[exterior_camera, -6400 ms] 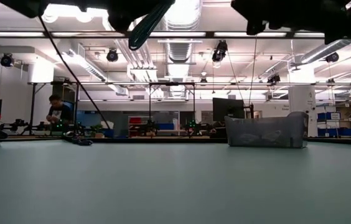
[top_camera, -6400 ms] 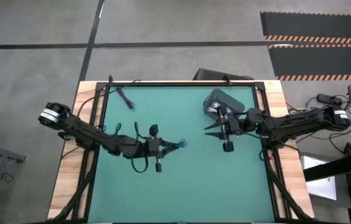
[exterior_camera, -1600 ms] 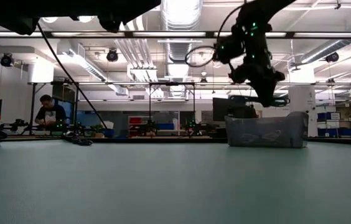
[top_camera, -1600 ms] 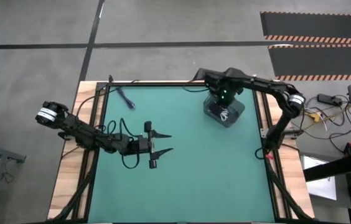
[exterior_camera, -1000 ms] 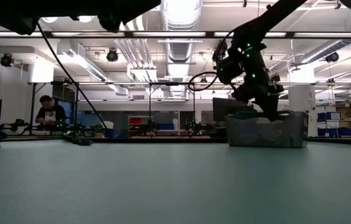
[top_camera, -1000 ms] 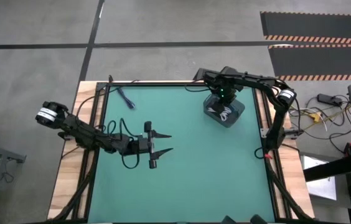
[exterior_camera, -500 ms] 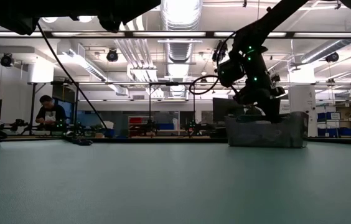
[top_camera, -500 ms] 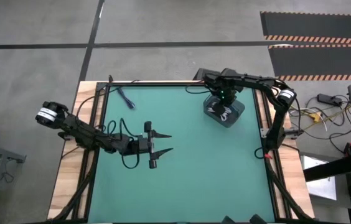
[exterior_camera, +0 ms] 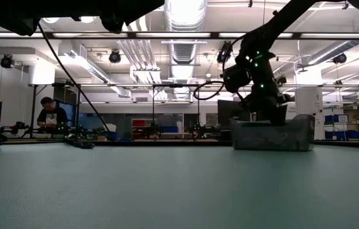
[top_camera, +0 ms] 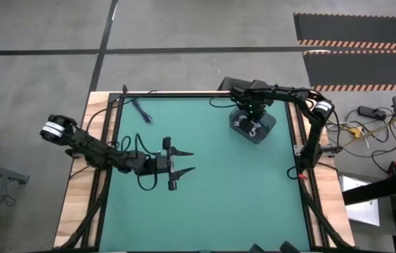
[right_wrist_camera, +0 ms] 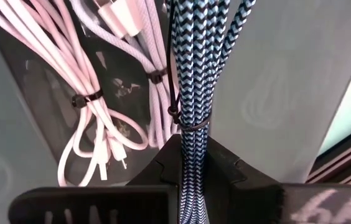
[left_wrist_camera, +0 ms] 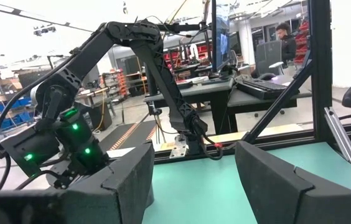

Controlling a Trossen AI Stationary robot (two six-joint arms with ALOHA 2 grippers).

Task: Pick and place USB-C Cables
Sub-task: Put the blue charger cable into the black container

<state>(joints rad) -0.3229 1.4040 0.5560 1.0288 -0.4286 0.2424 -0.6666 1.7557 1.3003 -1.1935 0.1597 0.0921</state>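
Note:
A grey bin (top_camera: 256, 124) stands at the table's far right, and my right gripper (top_camera: 253, 117) reaches down into it, shut on a teal-and-black braided cable bundle (right_wrist_camera: 197, 74). Two white cable bundles (right_wrist_camera: 110, 93) lie on the bin's floor beside it. A dark blue cable bundle (top_camera: 140, 110) lies flat on the green mat at the far left and shows in the low view as the dark blue cable bundle (exterior_camera: 83, 145). My left gripper (top_camera: 186, 161) hovers open over the mat's middle left, with nothing between its fingers (left_wrist_camera: 126, 180). My right gripper pinches the braided bundle between its two fingers, just behind the black tie (right_wrist_camera: 191, 127) that binds its strands. The fingers point down into the bin from above. The bundle runs on from the fingertips toward the bin's floor, next to the white cables.
Loose black robot wiring (top_camera: 145, 179) loops beside my left arm. A dark frame (top_camera: 205, 94) runs along the table's far edge. The green mat (top_camera: 233, 197) lies bare between the arms and toward the near edge. A person (exterior_camera: 53, 114) sits far off beyond the table.
My right gripper has gone down into the grey bin, now shut on the braided cable bundle, which has gone down with it between the bin's walls.

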